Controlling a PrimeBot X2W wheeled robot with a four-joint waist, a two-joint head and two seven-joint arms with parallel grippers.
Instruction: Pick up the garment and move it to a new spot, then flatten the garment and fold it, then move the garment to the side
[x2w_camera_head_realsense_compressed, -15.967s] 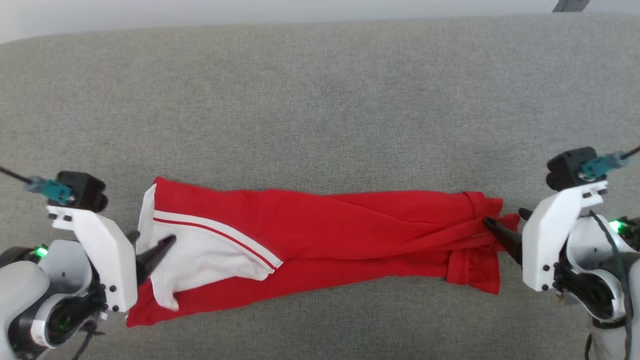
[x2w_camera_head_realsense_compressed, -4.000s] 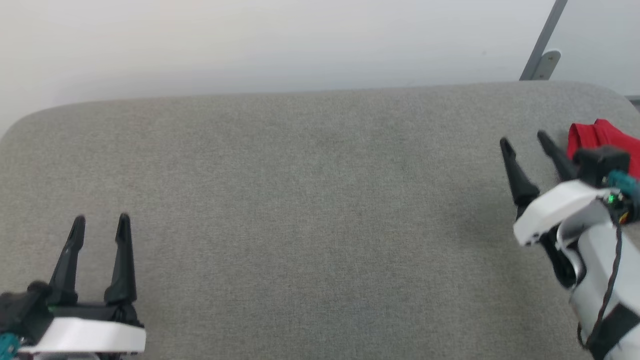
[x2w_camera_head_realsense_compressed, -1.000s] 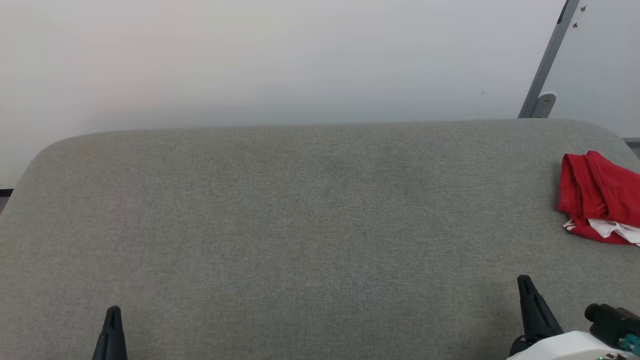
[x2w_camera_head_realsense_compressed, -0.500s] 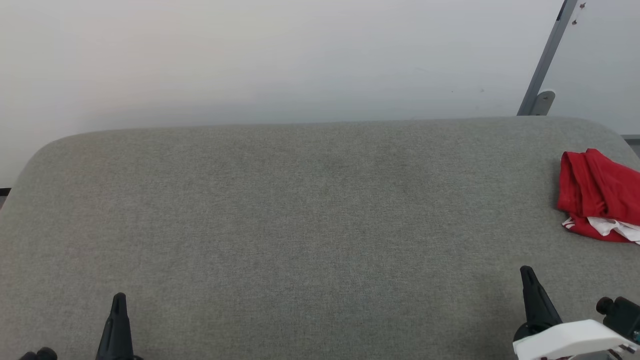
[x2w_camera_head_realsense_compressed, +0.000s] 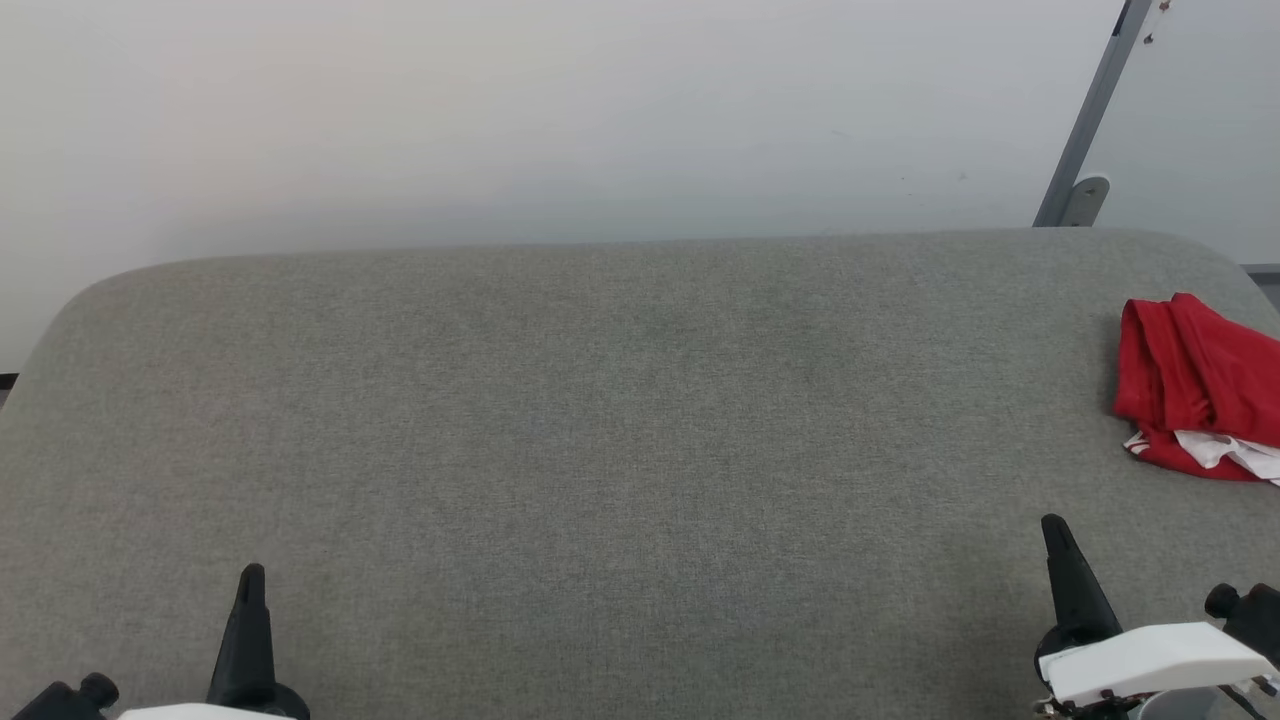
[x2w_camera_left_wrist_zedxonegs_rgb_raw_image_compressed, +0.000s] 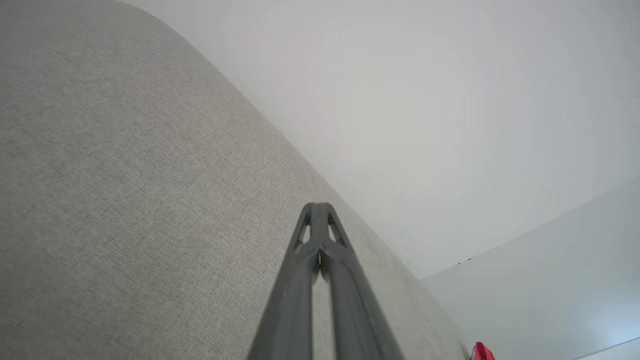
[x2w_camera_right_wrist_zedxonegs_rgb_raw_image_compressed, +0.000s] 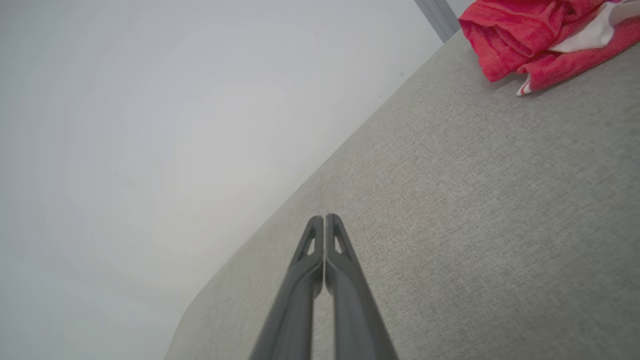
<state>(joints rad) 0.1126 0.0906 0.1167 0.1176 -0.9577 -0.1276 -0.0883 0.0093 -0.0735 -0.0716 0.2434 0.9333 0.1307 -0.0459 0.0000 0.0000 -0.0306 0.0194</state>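
The shirt (x2w_camera_head_realsense_compressed: 1190, 390) lies bundled on the cushion (x2w_camera_head_realsense_compressed: 600, 400), far right; the job looks done. Left gripper (x2w_camera_left_wrist_zedxonegs_rgb_raw_image_compressed: 320, 206) and right gripper (x2w_camera_right_wrist_zedxonegs_rgb_raw_image_compressed: 325, 217) are pressed together, empty, and need only rest.

a wide grey fabric surface (x2w_camera_head_realsense_compressed: 600, 420) with rounded far corners lies in front, and its weave is fine and even. behind it stands a plain white wall (x2w_camera_head_realsense_compressed: 500, 110). at the far right a slanted grey metal bar (x2w_camera_head_realsense_compressed: 1095, 100) rises along the wall, with a small pale rounded bracket (x2w_camera_head_realsense_compressed: 1088, 190) at its foot.

no readable text, labels or signs
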